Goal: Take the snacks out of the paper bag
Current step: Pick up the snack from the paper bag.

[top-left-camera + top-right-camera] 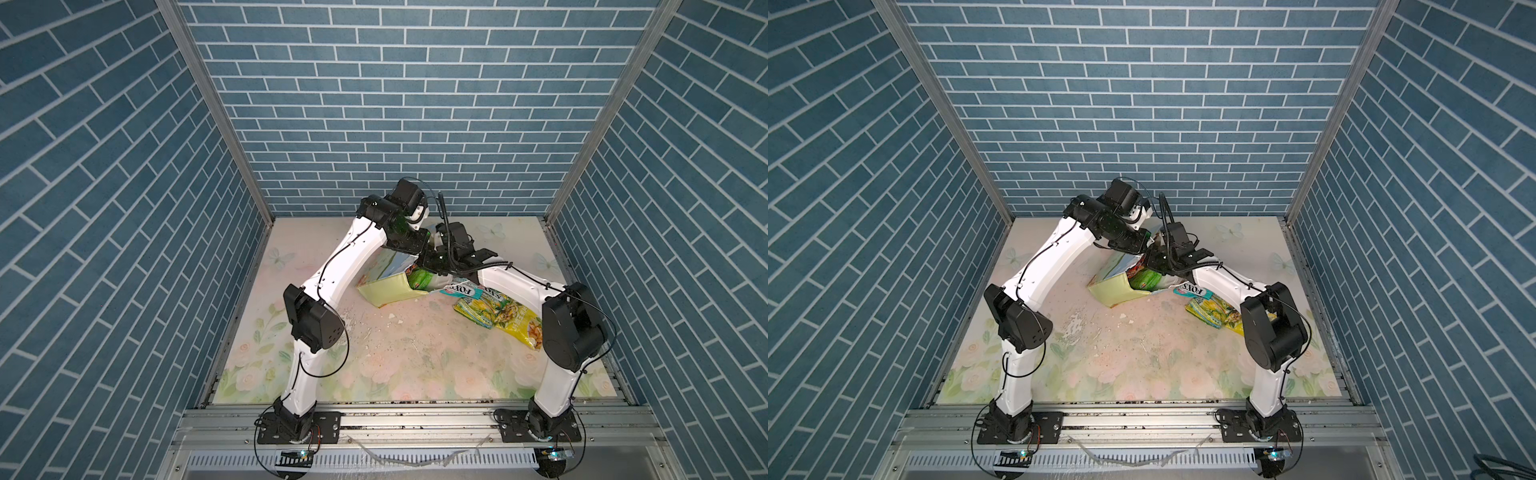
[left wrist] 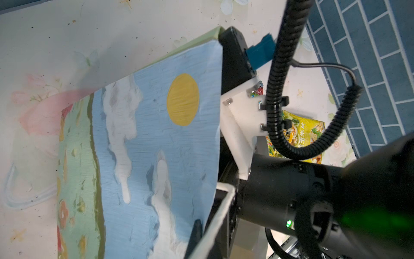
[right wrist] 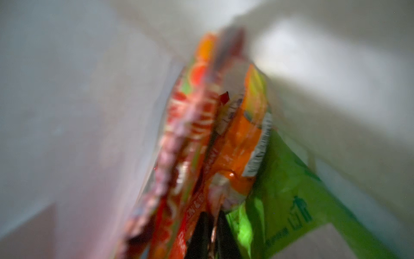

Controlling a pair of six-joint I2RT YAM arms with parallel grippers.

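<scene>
Pale yellow-green paper gift bag (image 1: 388, 291) lies tipped toward 12 o'clock on the table (image 1: 415, 353), mouth facing 3. Inside, right gripper (image 3: 211, 233) pinches a glossy orange candy packet (image 3: 235, 148); left gripper (image 2: 198, 224) clamps the bag's face. Slick film might slip free tbh.

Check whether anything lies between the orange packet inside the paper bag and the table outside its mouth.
Yes. The right hand grips the orange packet inside the tipped paper bag. Right at the bag's mouth lies the teal FOX'S packet, with a green-yellow packet just beyond it, so both lie in the way out.
</scene>
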